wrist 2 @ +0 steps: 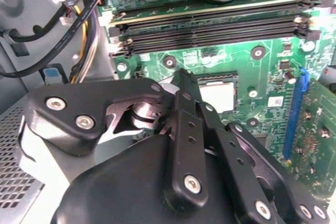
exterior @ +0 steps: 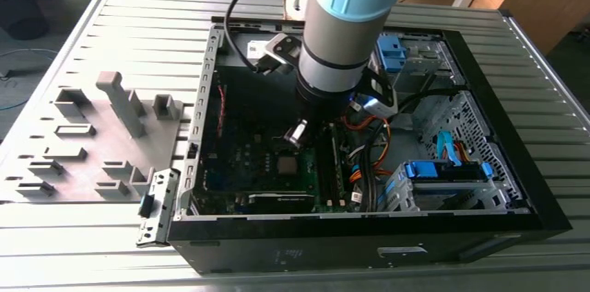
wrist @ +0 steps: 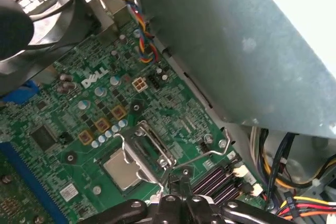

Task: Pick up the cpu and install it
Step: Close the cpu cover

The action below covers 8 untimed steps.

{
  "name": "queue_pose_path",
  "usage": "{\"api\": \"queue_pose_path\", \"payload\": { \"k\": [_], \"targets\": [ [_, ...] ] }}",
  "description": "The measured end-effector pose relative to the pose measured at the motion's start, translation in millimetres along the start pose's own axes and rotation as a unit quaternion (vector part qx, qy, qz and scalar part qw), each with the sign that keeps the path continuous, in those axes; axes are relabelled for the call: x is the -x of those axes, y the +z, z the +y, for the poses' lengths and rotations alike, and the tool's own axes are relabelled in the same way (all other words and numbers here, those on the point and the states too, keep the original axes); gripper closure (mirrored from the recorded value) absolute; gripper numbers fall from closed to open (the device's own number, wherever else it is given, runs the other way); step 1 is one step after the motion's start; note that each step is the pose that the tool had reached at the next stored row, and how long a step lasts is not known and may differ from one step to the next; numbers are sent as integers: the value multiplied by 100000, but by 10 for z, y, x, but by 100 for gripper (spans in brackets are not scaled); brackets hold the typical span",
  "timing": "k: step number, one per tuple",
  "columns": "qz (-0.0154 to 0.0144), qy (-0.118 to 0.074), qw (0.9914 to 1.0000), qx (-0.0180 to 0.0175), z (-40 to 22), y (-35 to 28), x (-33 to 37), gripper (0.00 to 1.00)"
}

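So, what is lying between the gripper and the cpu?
In the first wrist view, the socket's raised metal load plate stands between the gripper and the cpu, which sits in its socket. Its thin lever runs beside the fingertips.

An open black computer case (exterior: 516, 168) is laid on a ribbed metal surface (exterior: 138, 23), with a grey moulded fixture tray (exterior: 92, 147) set beside it toward the exterior view's left. A green motherboard (wrist: 68, 114) is seen inside the case, with black memory slots (wrist 2: 210, 27) along one edge. Blue drive brackets (exterior: 443, 170) and bundled coloured cables (wrist: 142, 24) are also seen within.
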<state>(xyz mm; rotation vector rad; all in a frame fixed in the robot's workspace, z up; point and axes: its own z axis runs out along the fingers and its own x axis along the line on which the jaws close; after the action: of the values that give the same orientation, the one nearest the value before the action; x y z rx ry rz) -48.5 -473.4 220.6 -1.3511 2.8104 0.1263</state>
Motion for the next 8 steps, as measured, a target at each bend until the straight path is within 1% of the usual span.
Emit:
{"api": "queue_pose_path", "payload": {
  "k": [8],
  "targets": [
    [3, 1, 100000, 7, -50, -6, -47, 89]
  ]
}}
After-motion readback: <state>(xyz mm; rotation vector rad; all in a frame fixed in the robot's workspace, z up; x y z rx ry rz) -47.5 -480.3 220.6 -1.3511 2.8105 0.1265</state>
